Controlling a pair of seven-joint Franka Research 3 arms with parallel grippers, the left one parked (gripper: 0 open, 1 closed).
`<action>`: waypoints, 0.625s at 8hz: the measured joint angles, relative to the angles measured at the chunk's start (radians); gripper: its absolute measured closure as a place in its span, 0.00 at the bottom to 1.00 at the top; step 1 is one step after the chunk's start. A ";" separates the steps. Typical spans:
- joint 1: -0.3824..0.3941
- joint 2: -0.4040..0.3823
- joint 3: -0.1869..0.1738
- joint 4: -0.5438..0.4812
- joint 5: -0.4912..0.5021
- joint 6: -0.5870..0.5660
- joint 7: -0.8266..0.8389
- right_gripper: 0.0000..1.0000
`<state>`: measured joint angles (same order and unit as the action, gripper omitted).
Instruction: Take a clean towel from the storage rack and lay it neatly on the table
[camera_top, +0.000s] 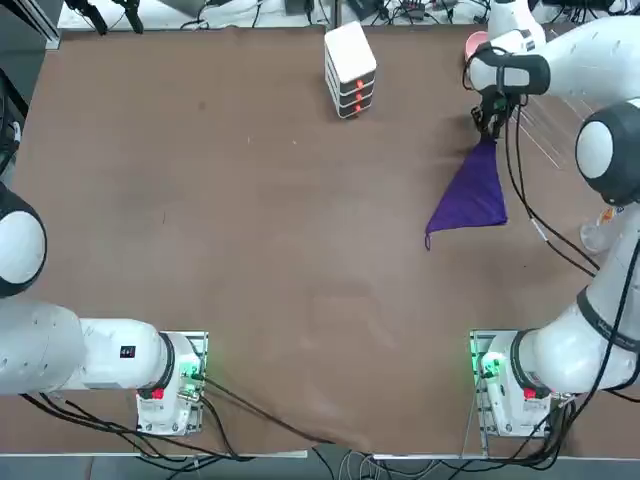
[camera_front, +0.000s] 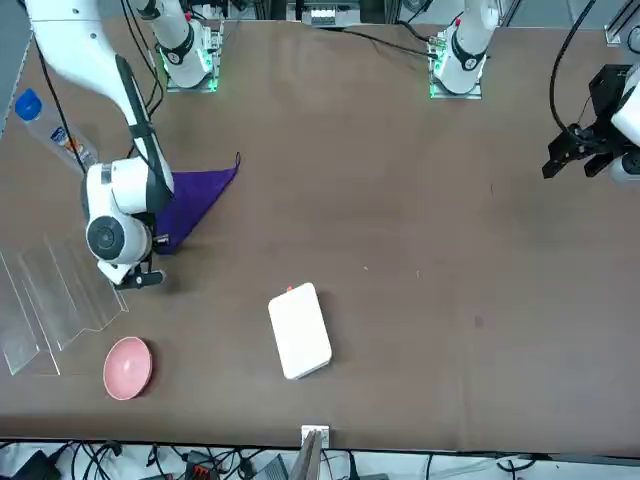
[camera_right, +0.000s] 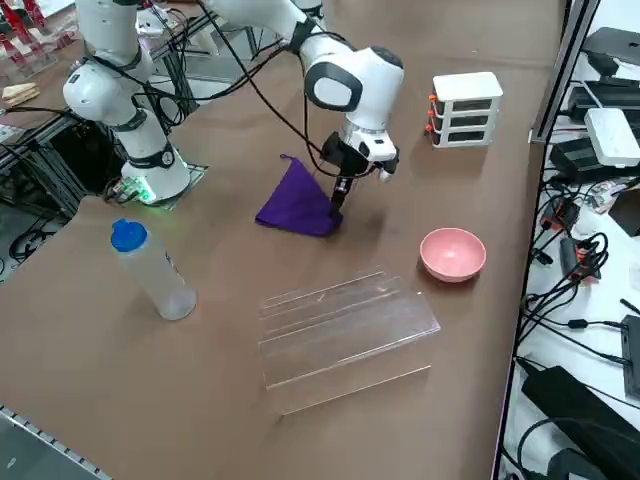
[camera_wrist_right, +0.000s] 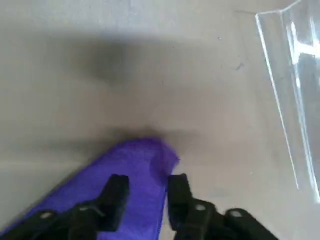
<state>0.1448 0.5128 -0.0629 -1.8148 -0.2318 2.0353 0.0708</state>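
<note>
**Right of centre on the table: towel with open fingers at one corner**

At the upper right of the overhead frame we see the right gripper (camera_top: 488, 128) low over the table (camera_top: 250, 230), its two fingers (camera_wrist_right: 116, 192) open at one corner of the purple towel (camera_top: 470, 195). From the wrist camera, the cloth runs up between the dark fingers and its tip pokes out just past them.

From the corner at the gripper the towel fans out into a rough triangle, wider toward the lower part of the overhead frame, with its far edge lying on the tabletop. In the side view it lies mostly flat beneath the gripper (camera_right: 340, 192).

We find the clear storage rack (camera_right: 340, 325) lying apart from the towel, in the lower middle of the side frame, with a pink bowl (camera_right: 453, 253) near it. A white stacked box (camera_top: 350, 68) stands at the top centre of the overhead frame, and a blue-capped bottle (camera_right: 152, 271) sits at the left of the side frame.
</note>
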 joint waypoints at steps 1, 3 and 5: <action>0.000 -0.011 0.000 0.011 0.007 -0.005 0.002 0.30; -0.011 -0.066 -0.001 0.024 0.086 -0.060 0.004 0.00; -0.037 -0.114 -0.001 0.012 0.132 -0.126 0.019 0.02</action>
<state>0.1076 0.3984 -0.0643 -1.8030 -0.1001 1.9095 0.0901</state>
